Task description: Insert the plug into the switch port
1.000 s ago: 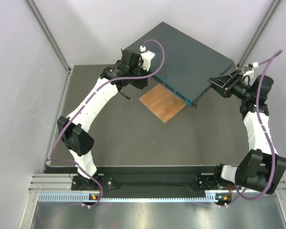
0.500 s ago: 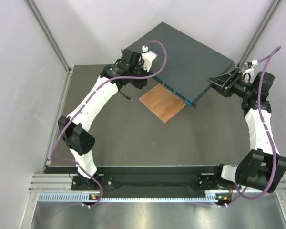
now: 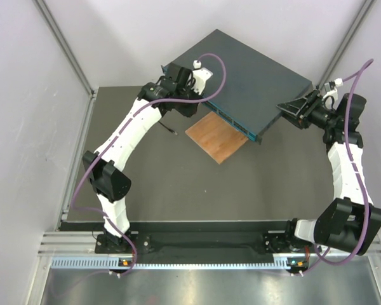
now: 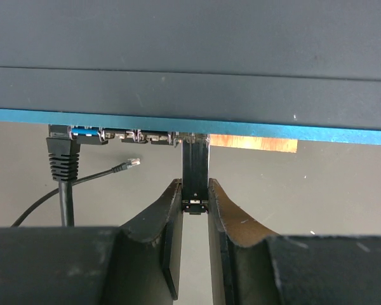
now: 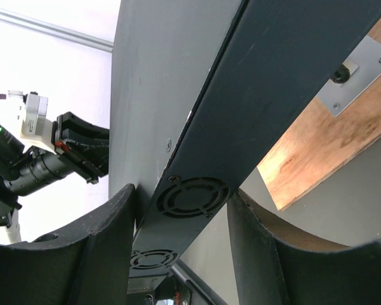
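Left wrist: left jaws clench the plug [image 4: 195,164], pointing lengthwise at the switch [image 4: 190,57]; right jaws clamp its edge.

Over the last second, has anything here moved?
The left gripper, shut on the plug, edged slightly toward the sockets of the switch, and that arm's elbow swung right. Nothing was grabbed or released. The right gripper stayed clamped on the switch's edge; the switch and wooden board stayed put.
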